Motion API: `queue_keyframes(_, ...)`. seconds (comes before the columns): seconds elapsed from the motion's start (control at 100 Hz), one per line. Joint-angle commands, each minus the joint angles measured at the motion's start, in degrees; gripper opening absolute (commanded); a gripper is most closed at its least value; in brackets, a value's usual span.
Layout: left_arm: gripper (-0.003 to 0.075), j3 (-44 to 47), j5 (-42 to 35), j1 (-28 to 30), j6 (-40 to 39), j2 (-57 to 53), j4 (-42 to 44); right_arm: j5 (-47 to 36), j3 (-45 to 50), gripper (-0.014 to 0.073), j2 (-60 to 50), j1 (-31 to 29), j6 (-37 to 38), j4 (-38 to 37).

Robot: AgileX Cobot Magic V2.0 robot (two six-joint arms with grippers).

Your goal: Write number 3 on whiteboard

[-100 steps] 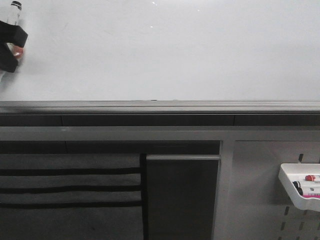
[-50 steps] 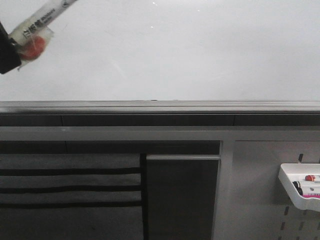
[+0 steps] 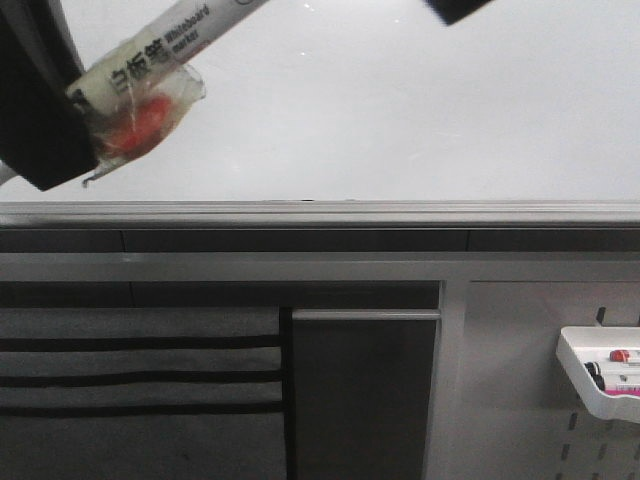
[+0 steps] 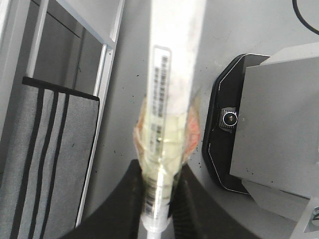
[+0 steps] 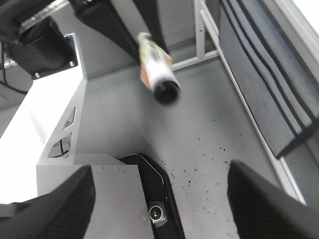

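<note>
White tray point(image 3: 585, 372) hangs below whiteboard point(image 3: 400, 110), holding markers point(image 3: 612, 378).

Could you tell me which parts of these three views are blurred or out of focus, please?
Front view: the left gripper and its marker loom soft and close, while the whiteboard ledge is sharp. Left wrist view: the marker barrel is blurred. Right wrist view: the marker's end and the right gripper's fingers are blurred.

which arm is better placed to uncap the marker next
Right. The left gripper is shut on the marker, capped end pointing at the right gripper, which is open and empty, so it can likely pull the cap. The whiteboard is unmarked.
</note>
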Motion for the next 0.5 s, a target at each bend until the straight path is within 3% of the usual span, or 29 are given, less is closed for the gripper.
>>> queue_keyframes(0.0, -0.0018, -1.9, -1.3, -0.6, 0.0, -1.0, -1.2, -5.1, -3.6, 0.0475, 1.8, 4.6, -0.9, -0.2)
queue_keyframes(0.14, -0.0018, -1.9, -1.3, -0.6, 0.0, -1.0, -1.1, -8.8, -5.7, 0.0474, 5.8, 8.5, -0.9, -0.5)
queue_keyframes(0.37, -0.0018, -1.9, -1.3, -0.6, 0.0, -1.0, -1.1, -12.0, -6.4, 0.047, 9.8, 10.0, -0.9, 0.2)
queue_keyframes(0.49, -0.0018, -1.9, -1.3, -0.6, 0.0, -1.0, -1.1, -12.0, -6.4, 0.0405, 10.2, 10.0, -0.9, 1.3)
